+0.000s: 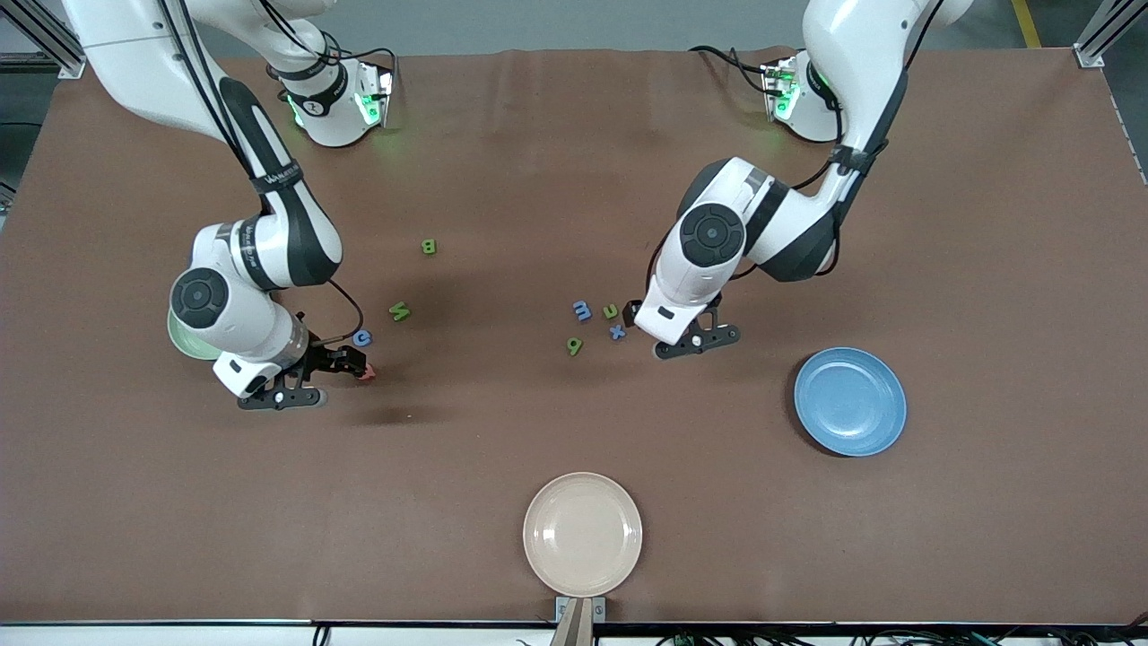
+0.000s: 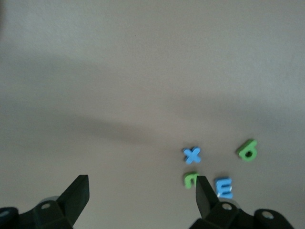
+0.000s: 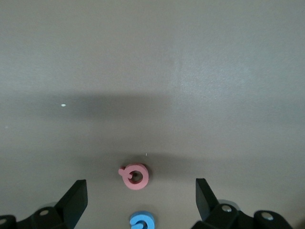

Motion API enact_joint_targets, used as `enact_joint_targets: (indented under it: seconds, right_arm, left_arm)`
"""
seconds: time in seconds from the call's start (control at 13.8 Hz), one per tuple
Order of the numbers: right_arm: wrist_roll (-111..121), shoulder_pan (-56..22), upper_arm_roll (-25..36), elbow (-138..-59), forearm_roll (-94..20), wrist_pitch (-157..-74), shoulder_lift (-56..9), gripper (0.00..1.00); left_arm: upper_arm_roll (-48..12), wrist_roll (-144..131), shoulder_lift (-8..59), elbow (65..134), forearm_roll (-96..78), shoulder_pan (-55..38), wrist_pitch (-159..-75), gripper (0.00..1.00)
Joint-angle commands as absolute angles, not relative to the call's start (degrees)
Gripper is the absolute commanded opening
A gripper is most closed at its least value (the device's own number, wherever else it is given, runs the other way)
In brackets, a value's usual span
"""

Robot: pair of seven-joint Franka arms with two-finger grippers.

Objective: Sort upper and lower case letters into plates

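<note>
Mint green plate [image 1: 182,345]: left of frame, mostly hidden under the right arm.
Right gripper [image 1: 345,366]: left-centre, jaws wide, empty, over the pink letter [image 3: 135,176] beside a blue letter [image 1: 362,338].
Letter cluster [image 1: 594,324]: mid-frame.
Left gripper [image 1: 647,327]: jaws spread, empty, beside the cluster.
Blue plate [image 1: 849,401]: lower right, bare.

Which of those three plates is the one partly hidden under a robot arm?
The pale green plate, at the right arm's end of the table. Only its rim peeks out beneath the arm, whereas the blue plate and the cream plate lie fully in view.
</note>
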State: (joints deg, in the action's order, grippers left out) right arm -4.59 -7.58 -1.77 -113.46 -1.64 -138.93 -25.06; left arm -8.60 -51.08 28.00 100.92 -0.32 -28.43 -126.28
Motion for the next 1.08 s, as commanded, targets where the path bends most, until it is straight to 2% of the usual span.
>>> enact_joint_targets:
  seconds: [0.0, 0.36, 0.72, 1.01]
  right_arm:
    - [-5.1, -9.0, -1.6, -113.3, -2.7, -140.3, -26.9, 1.00]
    - [-1.4, -10.5, -1.5, -113.7, -2.0, -139.7, -29.0, 1.00]
    - [25.1, -8.0, -1.5, -113.3, -1.8, -140.2, -30.7, 1.00]
    - [25.2, -8.7, -1.5, -113.0, -2.0, -140.7, -32.0, 1.00]
  left_arm:
    - [-8.2, -57.5, 31.2, 102.0, -0.5, -31.4, -131.8, 0.92]
    - [-8.0, -63.0, 36.1, 101.2, -0.4, -33.9, -138.2, 0.86]
    - [-8.0, -62.8, 39.7, 98.3, 0.2, -34.4, -138.7, 0.63]
    - [-8.1, -63.0, 41.6, 96.3, 0.9, -34.5, -138.7, 0.61]
